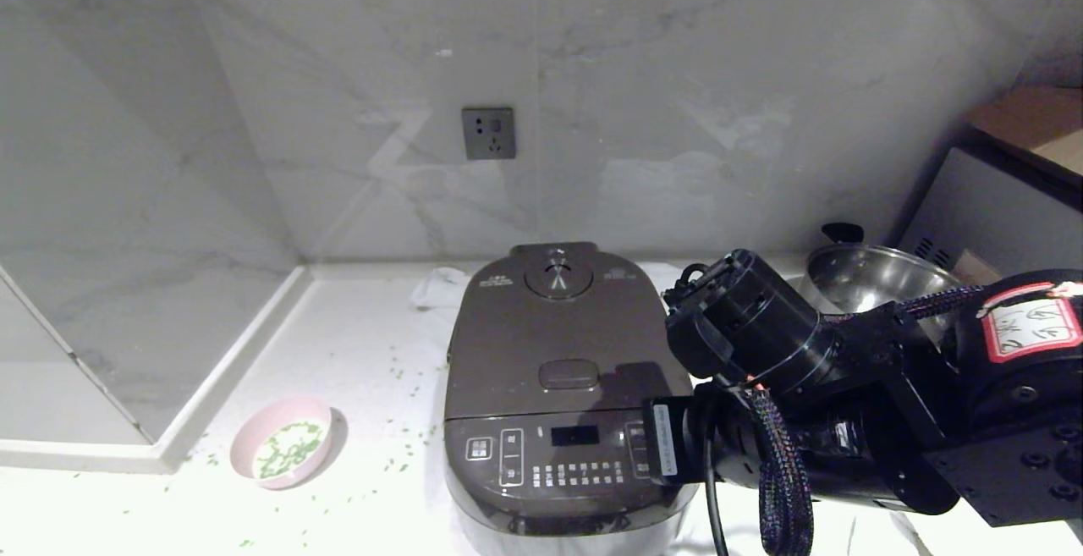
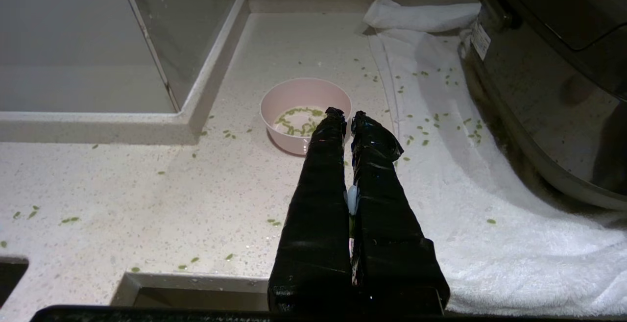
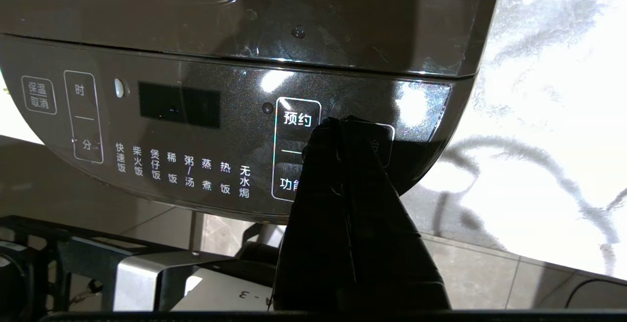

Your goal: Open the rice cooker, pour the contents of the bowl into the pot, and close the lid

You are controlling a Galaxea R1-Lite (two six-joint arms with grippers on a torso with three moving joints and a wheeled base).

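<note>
Right tool [image 3: 343,126], fingers pressed together and empty, hovers at the closed rice cooker [image 1: 558,387] front panel; bowl [image 1: 286,452] sits left of the cooker.

A pale speckled worktop [image 1: 355,344] carried everything. On the marble wall [image 1: 677,74] behind it sat a grey power socket [image 1: 488,133]. A white towel [image 2: 490,204] lay spread on the worktop, one end bunched toward the wall. A shiny steel pan [image 1: 863,272] stood at the worktop's right — a grey box-like appliance [image 1: 990,209] beyond it.
</note>
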